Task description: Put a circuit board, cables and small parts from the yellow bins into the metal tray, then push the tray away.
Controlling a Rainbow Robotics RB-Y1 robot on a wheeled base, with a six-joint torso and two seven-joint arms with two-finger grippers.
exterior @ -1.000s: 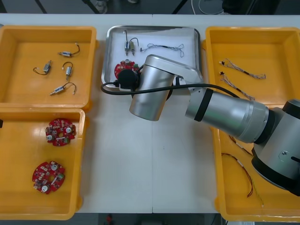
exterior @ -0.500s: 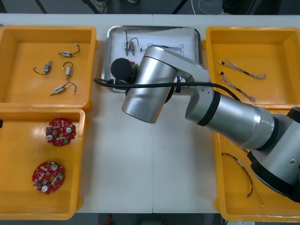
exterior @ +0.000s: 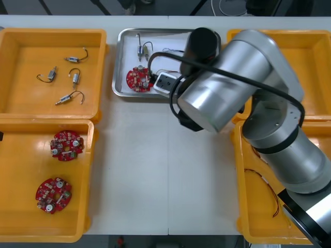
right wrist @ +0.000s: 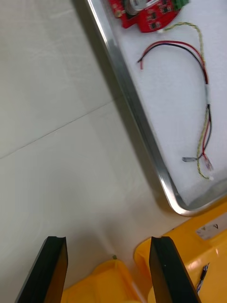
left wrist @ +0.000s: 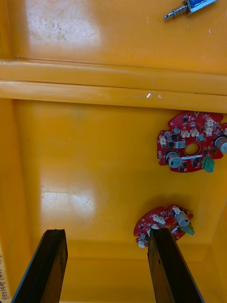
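My right gripper (right wrist: pixel 109 271) is open and holds nothing. It hangs over the bare table just off the metal tray's (right wrist: pixel 138 116) near right corner. Inside the tray lie a red and yellow cable (right wrist: pixel 204 97) and a round red circuit board (right wrist: pixel 149 12). From the front, my right arm (exterior: pixel 232 82) covers the right part of the tray (exterior: pixel 120 62). The board (exterior: pixel 138 78) sits at its left, with two small metal parts (exterior: pixel 143 49) and a thin cable (exterior: pixel 173 50) behind it. My left gripper (left wrist: pixel 106 271) is open above the near left bin, short of two boards (left wrist: pixel 191 142) (left wrist: pixel 163 225).
The far left yellow bin (exterior: pixel 15 103) holds several small metal parts (exterior: pixel 70 77). Two boards (exterior: pixel 66 145) (exterior: pixel 53 195) lie in the near left bin (exterior: pixel 15 217). Cables (exterior: pixel 269 194) lie in the near right bin (exterior: pixel 248 222). Two bin corners (right wrist: pixel 201 253) sit close to my right fingers.
My right arm has swung from above the tray's left side over to its right side. The board in the tray, covered before, now shows.
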